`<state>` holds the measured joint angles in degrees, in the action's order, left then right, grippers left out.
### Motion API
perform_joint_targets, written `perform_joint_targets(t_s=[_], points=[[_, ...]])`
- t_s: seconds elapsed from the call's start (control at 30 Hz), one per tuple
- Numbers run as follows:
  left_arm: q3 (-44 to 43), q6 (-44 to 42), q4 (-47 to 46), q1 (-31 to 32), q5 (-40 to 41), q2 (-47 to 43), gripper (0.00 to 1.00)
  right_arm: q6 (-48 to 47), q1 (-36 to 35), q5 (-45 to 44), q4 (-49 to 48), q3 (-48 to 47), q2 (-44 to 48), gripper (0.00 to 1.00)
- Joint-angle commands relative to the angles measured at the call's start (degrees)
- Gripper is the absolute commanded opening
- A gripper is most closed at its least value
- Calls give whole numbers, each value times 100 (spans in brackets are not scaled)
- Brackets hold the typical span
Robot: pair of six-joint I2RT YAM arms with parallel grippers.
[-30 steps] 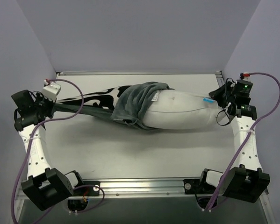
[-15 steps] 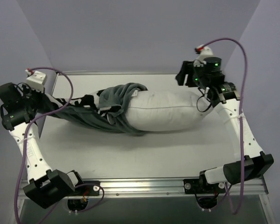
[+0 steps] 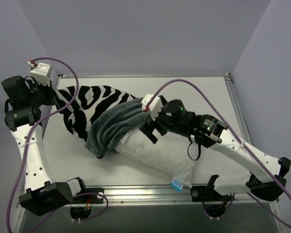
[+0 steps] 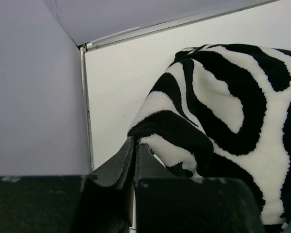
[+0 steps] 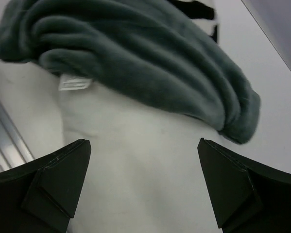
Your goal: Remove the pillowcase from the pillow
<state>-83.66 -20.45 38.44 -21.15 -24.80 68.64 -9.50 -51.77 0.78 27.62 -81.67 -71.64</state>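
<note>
Zebra-striped pillowcase (image 3: 87, 102), grey lining rolled outward, covers one end of the white pillow (image 3: 160, 155) lying diagonally.

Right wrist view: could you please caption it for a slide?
Open right end effector over the bare white pillow, facing the bunched pillowcase.

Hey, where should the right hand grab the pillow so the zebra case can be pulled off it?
Grip the pillow on its bare white body just below the rolled grey cuff of the pillowcase, coming from above. The right hand hangs open there, and the plump filling should bunch between its fingers.
</note>
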Motion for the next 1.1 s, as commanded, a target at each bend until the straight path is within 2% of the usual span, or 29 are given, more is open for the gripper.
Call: perform_joint_targets(t_s=[0.0, 0.07, 0.2, 0.27, 0.3, 0.37, 0.5, 0.53, 0.7, 0.93, 1.0, 1.03, 1.07], points=[[-494, 278, -363, -30, 247, -281, 2, -72, -1052, -762, 130, 360, 220, 100], [-467, 296, -258, -30, 221, -342, 2, 324, -1526, -1173, 262, 668, 141, 100], [-406, 304, -223, -30, 238, -457, 2, 1484, -1687, -1675, -106, 1414, 54, 100], [-415, 313, -205, -30, 256, -457, 2, 1836, -1687, -2202, -764, 1653, -25, 100], [-415, 322, -205, -21, 256, -457, 2, 1890, -1679, -2796, -1280, 1732, -156, 100], [-432, 357, -188, -21, 291, -431, 2, 1777, -1635, -3030, -1818, 1751, -289, 100], [-616, 489, -20, -21, 142, -317, 2, 1065, -1609, -2515, -3153, 2040, -317, 100], [-643, 541, -12, -12, 124, -308, 2, 1047, -1400, -1973, -3201, 2084, -333, 100], [-643, 595, -91, 14, 159, -308, 2, 1152, -1011, -1160, -2535, 1812, -1052, 100], [-617, 507, -99, 14, 264, -308, 2, 1688, -423, 168, -3165, 2673, -1818, 100], [-634, 472, -117, 14, 335, -308, 2, 1688, -230, 230, -3062, 2779, -1941, 89], [-643, 419, -117, 14, 431, -308, 2, 1688, -115, 247, -2930, 2727, -1977, 79], [-660, 410, -143, 14, 493, -308, 2, 1714, 25, 274, -2781, 2666, -2038, 43]])
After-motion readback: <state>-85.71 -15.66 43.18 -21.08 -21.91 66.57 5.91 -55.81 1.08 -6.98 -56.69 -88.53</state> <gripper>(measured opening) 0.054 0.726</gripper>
